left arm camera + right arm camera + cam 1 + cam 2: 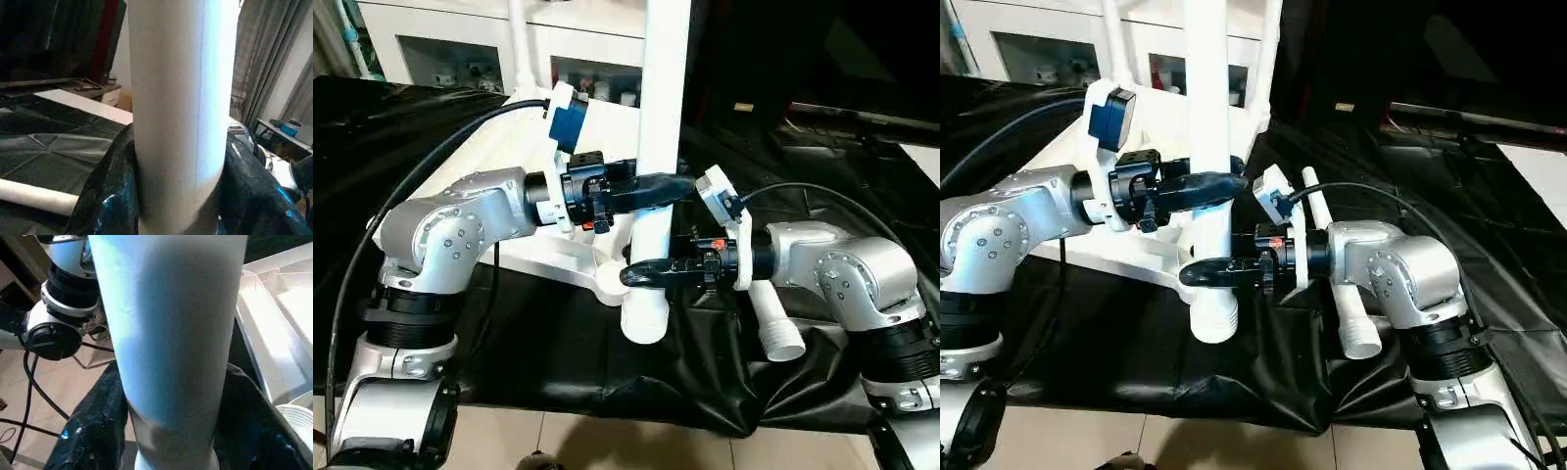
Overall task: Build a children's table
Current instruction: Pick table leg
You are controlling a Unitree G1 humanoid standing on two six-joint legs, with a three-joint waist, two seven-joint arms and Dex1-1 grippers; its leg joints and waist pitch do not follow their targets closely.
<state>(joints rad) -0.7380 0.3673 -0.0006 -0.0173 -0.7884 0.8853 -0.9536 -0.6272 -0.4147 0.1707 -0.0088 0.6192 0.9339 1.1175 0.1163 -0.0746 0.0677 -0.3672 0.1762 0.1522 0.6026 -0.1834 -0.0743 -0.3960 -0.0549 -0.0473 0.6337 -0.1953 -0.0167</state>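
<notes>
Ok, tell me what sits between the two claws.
The upright leg: left claw grips it higher, right claw lower, seen in both eye views.

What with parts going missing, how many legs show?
4: one leg upright in both end effectors; one lying by the right arm; two standing at the far corners. More may be hidden.

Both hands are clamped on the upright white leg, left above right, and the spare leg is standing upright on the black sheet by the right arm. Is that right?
Not quite. The spare leg is lying flat on the black sheet by the right arm, not standing; the right eye view shows it. The rest holds: the left hand grips the upright leg above the right hand.
</notes>
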